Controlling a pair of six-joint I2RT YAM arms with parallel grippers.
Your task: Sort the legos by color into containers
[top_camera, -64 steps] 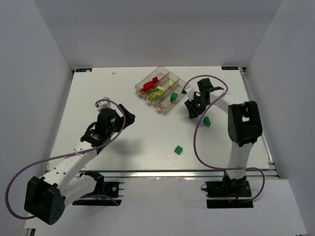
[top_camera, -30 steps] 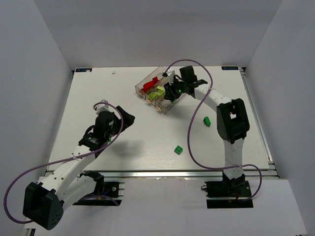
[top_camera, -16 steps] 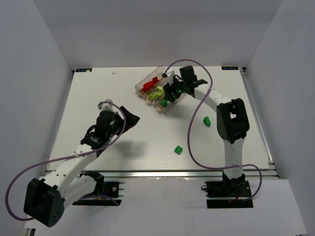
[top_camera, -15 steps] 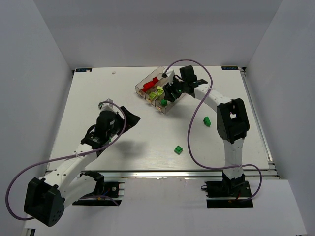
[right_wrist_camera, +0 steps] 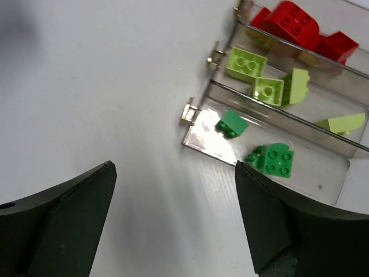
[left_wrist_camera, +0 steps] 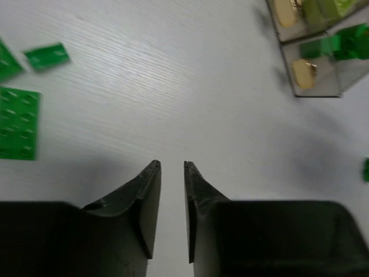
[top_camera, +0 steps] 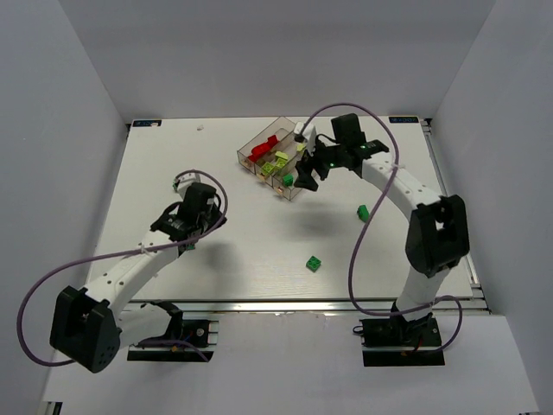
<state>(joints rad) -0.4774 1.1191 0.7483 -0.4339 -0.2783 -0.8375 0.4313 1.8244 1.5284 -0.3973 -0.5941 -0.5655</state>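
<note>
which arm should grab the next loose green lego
Right. The right end effector is open and nearer the green lego; the left end effector is only slightly open and farther off.

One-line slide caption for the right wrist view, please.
Open right gripper facing the containers: red legos, pale yellow-green legos and dark green legos each in their own compartment.

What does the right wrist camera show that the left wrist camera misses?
Only right wrist: red studded bricks in their own compartment, and the right tool open with nothing between its fingers. Only left wrist: flat green studded plates lying at the picture's left edge, and the left tool slightly open with nothing between its fingers. Both: the white table and the clear smoky plastic trays, with dark green bricks in the end compartment.
</note>
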